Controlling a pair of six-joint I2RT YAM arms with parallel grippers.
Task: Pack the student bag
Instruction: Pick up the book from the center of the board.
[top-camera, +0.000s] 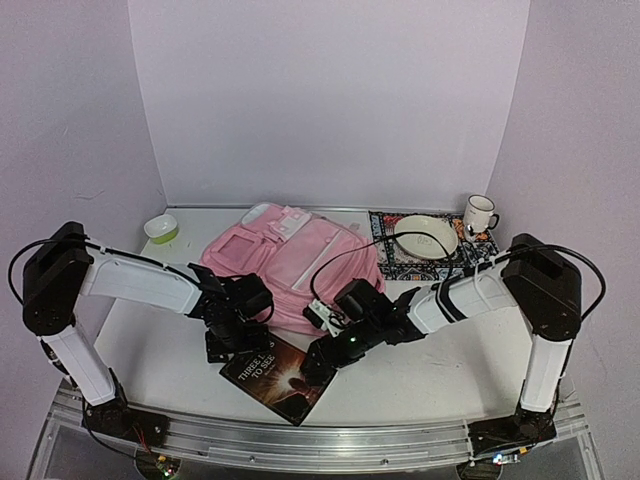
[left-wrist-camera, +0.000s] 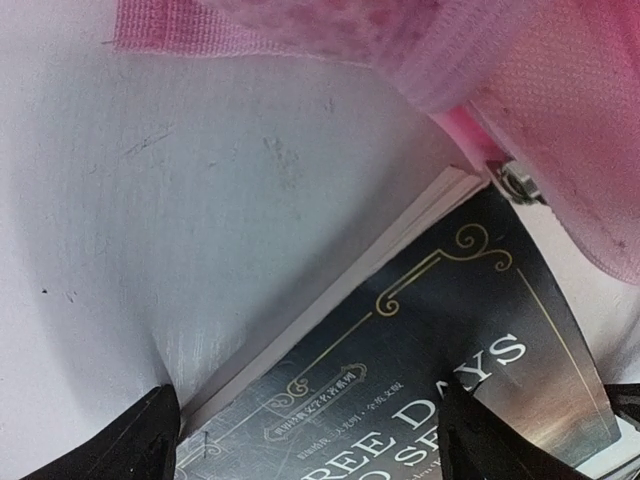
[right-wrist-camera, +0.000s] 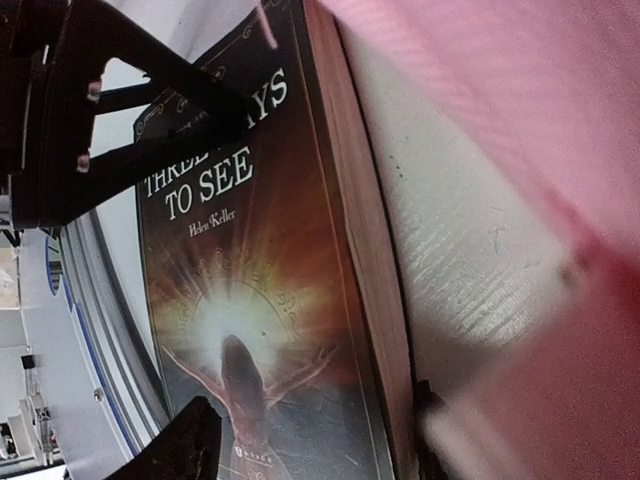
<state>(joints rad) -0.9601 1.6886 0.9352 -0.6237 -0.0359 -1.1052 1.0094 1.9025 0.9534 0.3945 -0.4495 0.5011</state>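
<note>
The pink student bag lies flat in the middle of the table. A dark book titled "Three Days to See" lies flat on the table in front of it, one corner by the bag's edge. My left gripper is open over the book's far left corner; in the left wrist view one finger stands over the table and one over the cover. My right gripper is open at the book's right edge; in the right wrist view it straddles the page edge. Pink bag fabric fills that view's right side.
A green bowl sits at the back left. A pale plate rests on a patterned mat at the back right, with a white mug beside it. A metal rail runs along the front edge.
</note>
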